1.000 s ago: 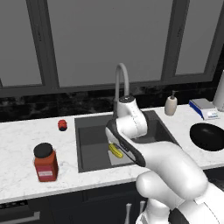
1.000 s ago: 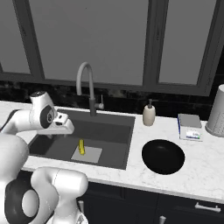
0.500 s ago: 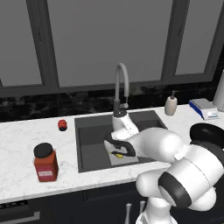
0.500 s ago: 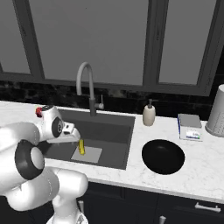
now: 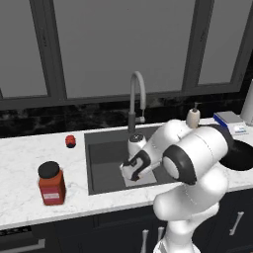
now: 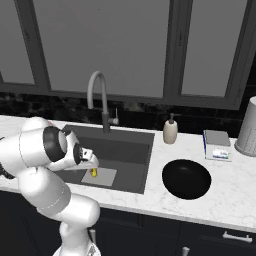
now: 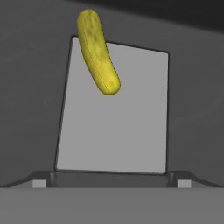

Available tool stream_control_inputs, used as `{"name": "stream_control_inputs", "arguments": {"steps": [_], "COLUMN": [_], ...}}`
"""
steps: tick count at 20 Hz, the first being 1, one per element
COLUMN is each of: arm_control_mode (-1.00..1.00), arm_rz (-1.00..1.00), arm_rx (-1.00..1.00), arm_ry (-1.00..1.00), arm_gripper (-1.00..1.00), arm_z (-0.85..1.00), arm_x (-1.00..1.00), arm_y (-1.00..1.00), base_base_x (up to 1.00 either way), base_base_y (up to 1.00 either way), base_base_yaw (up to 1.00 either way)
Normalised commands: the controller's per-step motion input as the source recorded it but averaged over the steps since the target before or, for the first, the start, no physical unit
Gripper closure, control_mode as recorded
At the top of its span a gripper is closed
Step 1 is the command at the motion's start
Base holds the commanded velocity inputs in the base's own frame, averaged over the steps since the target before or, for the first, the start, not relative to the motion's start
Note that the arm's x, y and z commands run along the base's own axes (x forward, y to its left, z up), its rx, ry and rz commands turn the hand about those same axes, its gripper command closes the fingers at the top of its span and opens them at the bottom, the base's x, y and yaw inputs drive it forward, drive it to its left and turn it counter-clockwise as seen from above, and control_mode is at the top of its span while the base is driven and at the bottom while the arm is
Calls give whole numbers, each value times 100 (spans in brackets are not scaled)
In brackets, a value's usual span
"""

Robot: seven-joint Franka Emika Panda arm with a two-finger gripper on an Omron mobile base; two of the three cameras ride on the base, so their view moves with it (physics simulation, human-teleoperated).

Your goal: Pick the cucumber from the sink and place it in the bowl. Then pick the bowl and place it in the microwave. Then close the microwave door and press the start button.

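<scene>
A: Where the cucumber lies in the sink, its long axis runs away from the pincer, over the drain patch's far edge.
B: Pincer spread, empty. Faucet behind, bowl on counter.

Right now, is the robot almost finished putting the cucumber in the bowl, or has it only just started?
Only just started. Nothing looks done yet: the cucumber lies in the sink, partly on the pale drain patch, and the black bowl on the counter is empty. In hand: the open gripper is low in the sink near the cucumber, not gripping it. Left: grab it, drop it in the bowl, then all the microwave steps.
</scene>
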Motion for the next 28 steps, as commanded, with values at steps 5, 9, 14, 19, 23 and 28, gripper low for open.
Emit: {"name": "stream_control_inputs", "arguments": {"steps": [5, 9, 14, 19, 23, 28], "arm_control_mode": [-100, -100, -100, -100, -100, -100], "arm_rz": [1, 0, 0, 0, 0, 0], "arm_rx": [0, 0, 0, 0, 0, 0], "arm_ry": [0, 0, 0, 0, 1, 2], "arm_gripper": [-100, -100, -100, -100, -100, -100], "arm_z": [-33, -44, -40, -32, -19, -9], "arm_x": [46, 40, 34, 30, 38, 51], "arm_y": [-9, 0, 0, 0, 0, 2], "base_base_x": [0, 0, 0, 0, 0, 0], "base_base_y": [0, 0, 0, 0, 0, 0], "base_base_yaw": [0, 0, 0, 0, 0, 0]}}
